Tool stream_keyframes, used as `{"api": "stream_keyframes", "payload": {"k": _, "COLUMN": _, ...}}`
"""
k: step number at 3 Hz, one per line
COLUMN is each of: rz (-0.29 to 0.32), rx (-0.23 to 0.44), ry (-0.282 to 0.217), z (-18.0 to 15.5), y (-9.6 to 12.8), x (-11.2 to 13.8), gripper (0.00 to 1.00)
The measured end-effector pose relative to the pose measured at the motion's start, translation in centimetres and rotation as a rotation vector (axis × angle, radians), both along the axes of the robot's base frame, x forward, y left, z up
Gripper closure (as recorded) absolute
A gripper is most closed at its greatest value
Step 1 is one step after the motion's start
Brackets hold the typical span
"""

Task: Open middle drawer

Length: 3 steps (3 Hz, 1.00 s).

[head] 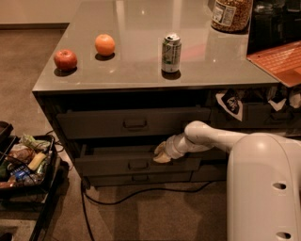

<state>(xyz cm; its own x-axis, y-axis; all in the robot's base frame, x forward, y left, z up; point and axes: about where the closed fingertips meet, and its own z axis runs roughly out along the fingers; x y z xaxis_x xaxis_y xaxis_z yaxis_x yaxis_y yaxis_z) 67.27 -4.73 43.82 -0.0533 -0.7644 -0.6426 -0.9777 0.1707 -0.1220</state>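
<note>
The middle drawer (108, 165) is a wide dark grey drawer with a small metal pull (138, 164) at its centre. It stands a little out from the cabinet, and a dark gap shows above its front. My gripper (161, 153) is at the drawer's top edge, right of the pull, at the end of my white arm (211, 139), which reaches in from the right. The taller top drawer (134, 123) sits above it and also stands slightly out. The slim bottom drawer (139, 178) lies below.
On the grey desktop (141, 70) stand an apple (65, 60), an orange (105, 44), a soda can (171, 52) and a jar (231, 14). A black crate of snacks (23, 162) stands on the floor at left. A cable (141, 192) runs under the desk.
</note>
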Motion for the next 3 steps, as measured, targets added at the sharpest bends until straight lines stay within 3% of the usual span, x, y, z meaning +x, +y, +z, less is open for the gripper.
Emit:
{"api": "stream_keyframes", "payload": {"k": 1, "rz": 0.0, "rx": 0.0, "ry": 0.002, "z": 0.1, "y": -0.1, "x": -0.1, "gripper": 0.59}}
{"api": "stream_keyframes", "payload": {"k": 3, "rz": 0.014, "rx": 0.0, "ry": 0.075, "z": -0.2, "y": 0.7, "x": -2.7, "gripper": 0.57}}
